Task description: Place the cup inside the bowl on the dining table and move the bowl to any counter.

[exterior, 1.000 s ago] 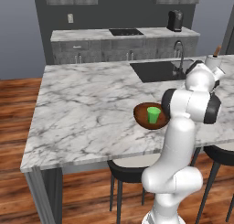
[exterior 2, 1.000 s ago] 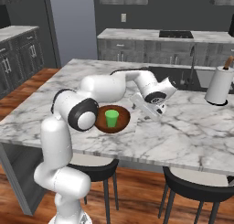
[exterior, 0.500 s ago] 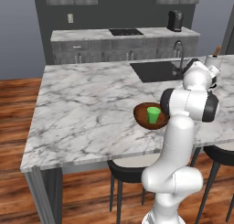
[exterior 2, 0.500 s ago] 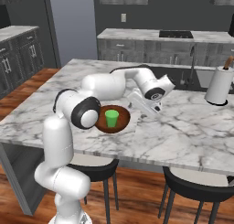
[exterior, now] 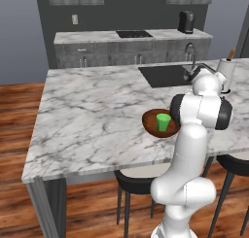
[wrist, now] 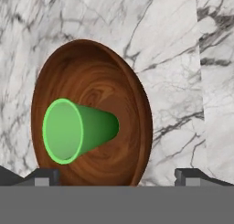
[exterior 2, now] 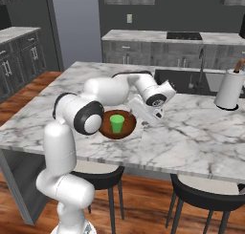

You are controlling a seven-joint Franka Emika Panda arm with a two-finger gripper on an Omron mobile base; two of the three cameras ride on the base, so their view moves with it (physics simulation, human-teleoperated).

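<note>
On the dining table (exterior: 92, 110) at frame centre, we see the cup (exterior 2: 116, 123) upright in the bowl (exterior 2: 128, 131); our gripper (exterior 2: 145, 121) gapes wide, empty.

Two rear views, one close hand view

Base cameras are looking forward from left and right, sharing the bowl (exterior: 159, 123); hand camera is hovering near.

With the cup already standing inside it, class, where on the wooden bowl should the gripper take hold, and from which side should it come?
Grip the bowl by its thin rim on the side nearest the open gripper, one finger inside and one outside, coming down from above. It is too wide to span whole, and the cup stands upright at its middle, so the rim is probably the safest hold.
</note>
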